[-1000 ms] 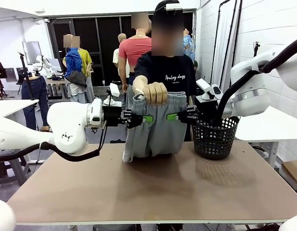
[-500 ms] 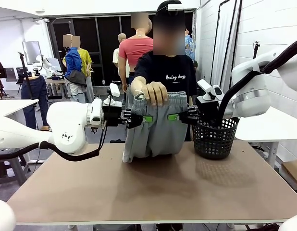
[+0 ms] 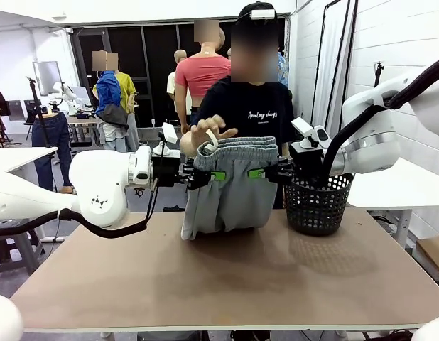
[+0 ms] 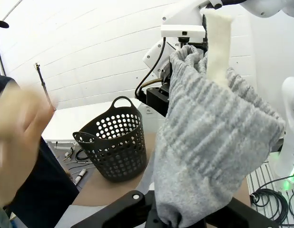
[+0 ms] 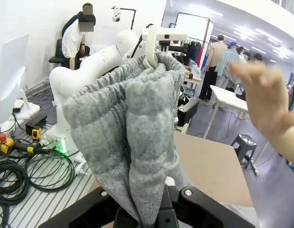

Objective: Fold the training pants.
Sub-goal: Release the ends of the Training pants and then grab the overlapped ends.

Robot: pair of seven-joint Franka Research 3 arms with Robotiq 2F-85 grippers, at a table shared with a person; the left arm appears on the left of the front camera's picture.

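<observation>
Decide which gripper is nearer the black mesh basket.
Right. The right gripper, shut on the training pants, is just beside the black mesh basket; the left gripper grips the pants' other edge, with the pants between it and the basket.

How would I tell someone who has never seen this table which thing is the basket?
Start at the brown table and look to its far edge on the robot's right. There, beside the grey training pants held up over the table, stands the basket. It is black, round and rigid, with holes all over, unlike the soft cloth beside it.
</observation>
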